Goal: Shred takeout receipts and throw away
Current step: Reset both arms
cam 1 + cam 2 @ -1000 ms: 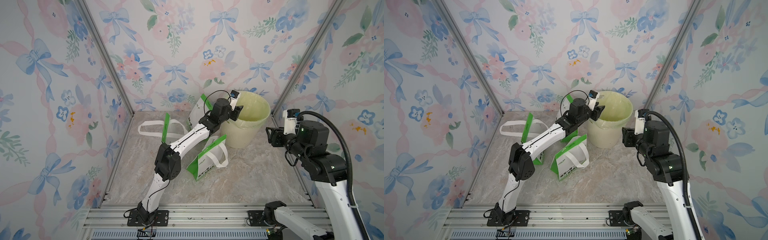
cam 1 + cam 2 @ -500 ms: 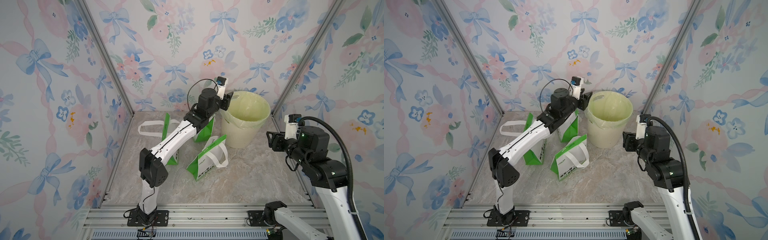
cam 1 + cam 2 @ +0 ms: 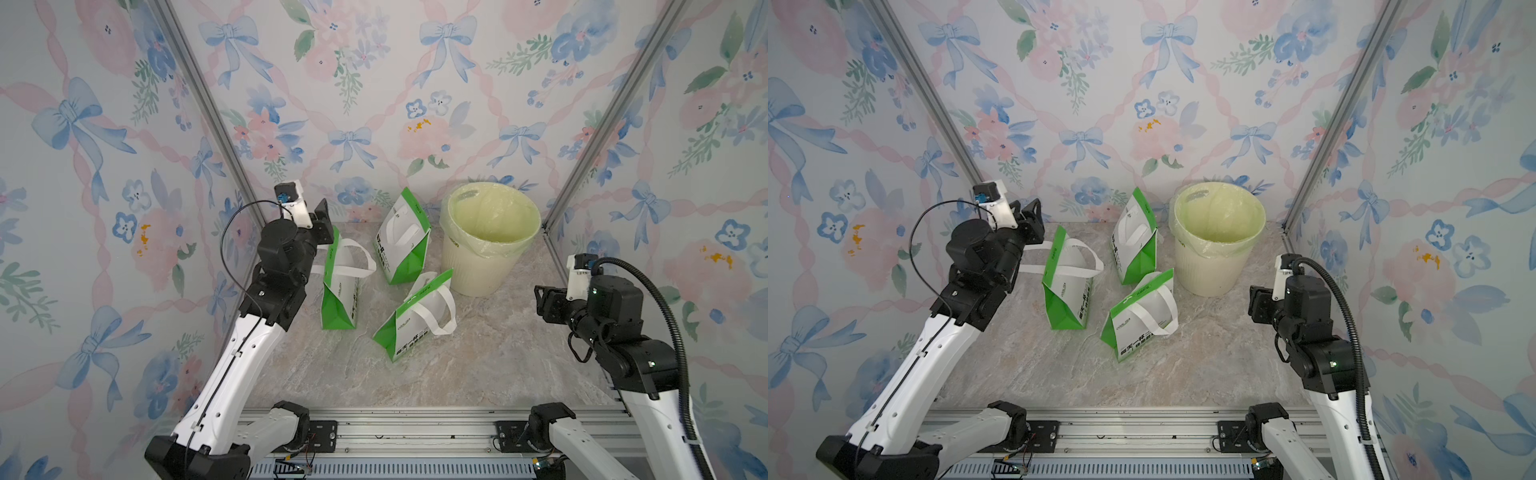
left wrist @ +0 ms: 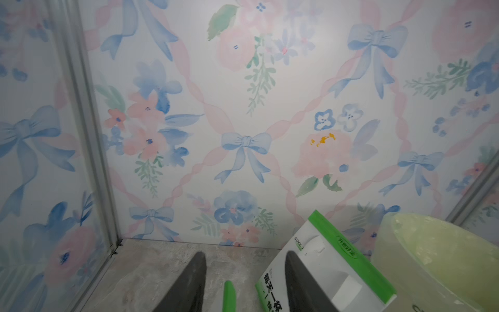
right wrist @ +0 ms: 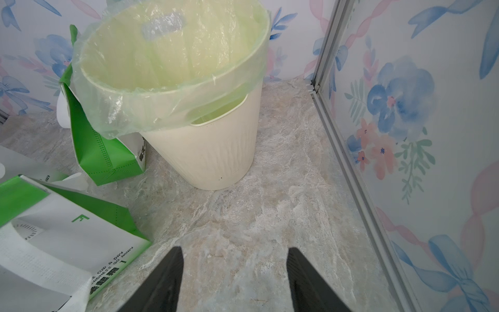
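Right wrist view: cream bin (image 5: 210,156) holds green liner (image 5: 172,108).

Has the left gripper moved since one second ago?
Yes. The left gripper was at the rim of the trash bin; it has swung away from it, to the robot's left, near the top of the leftmost bag.

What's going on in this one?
Neither arm holds anything. The left gripper hovers open by the top of the leftmost green-and-white bag; the right gripper, also open, points toward the lined bin. A second bag and a third bag sit nearer the bin. No receipts are visible anywhere.
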Tool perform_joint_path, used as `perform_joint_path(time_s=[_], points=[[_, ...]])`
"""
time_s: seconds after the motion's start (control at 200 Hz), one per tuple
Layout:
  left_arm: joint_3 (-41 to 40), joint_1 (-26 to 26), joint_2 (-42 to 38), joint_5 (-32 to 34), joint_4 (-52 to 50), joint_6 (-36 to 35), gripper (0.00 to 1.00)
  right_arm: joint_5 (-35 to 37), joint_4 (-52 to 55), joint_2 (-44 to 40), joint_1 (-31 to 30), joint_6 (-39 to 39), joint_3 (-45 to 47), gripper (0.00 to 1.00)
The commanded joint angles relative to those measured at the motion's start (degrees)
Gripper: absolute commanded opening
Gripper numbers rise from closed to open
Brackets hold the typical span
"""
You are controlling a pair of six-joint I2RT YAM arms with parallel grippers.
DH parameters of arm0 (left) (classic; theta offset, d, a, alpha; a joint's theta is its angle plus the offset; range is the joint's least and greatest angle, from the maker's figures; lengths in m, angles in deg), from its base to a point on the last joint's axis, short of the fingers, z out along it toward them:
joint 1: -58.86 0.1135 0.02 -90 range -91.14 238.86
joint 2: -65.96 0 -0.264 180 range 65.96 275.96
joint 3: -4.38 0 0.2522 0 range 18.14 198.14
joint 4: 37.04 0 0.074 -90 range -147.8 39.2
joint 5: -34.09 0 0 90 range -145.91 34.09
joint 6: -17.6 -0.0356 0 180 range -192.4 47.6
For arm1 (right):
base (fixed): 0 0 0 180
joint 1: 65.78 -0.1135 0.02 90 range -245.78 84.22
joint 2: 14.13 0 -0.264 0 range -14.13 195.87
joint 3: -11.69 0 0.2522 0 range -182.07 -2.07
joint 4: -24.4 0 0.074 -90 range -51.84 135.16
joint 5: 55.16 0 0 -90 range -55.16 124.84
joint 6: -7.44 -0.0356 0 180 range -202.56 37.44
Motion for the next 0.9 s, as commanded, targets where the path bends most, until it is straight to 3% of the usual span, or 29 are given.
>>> perform_joint_path(time_s=[0.0, 0.14, 0.23, 0.345, 0.61, 0.895], points=[[-5.5, 6.8, -3.9, 5.1, -6.6, 5.5, 0.51, 0.5, -0.5, 0.5, 0.6, -0.6, 1.1, 0.64], [-14.0, 18.4, -7.7, 6.3, -7.5, 11.5, 0.51, 0.3, -1.4, 1.2, 1.1, -0.1, 2.1, 0.64], [-20.0, 20.4, -7.8, 10.7, -7.4, 12.8, 0.52, 0.3, -3.1, 1.3, 1.8, 0.3, 4.1, 0.64], [-28.8, 21.8, -7.1, 10.0, -5.0, 14.9, 0.55, 0.8, -7.9, 0.5, 4.0, 0.8, 10.2, 0.64], [-47.8, 21.7, -5.3, -5.1, 14.4, 6.1, 0.65, 0.3, -29.8, -1.4, 9.3, 3.1, 30.9, 0.64], [-52.4, 21.6, 2.5, -15.9, 30.2, -1.3, 0.73, -1.9, -52.6, 4.4, 9.6, 7.6, 41.8, 0.69]])
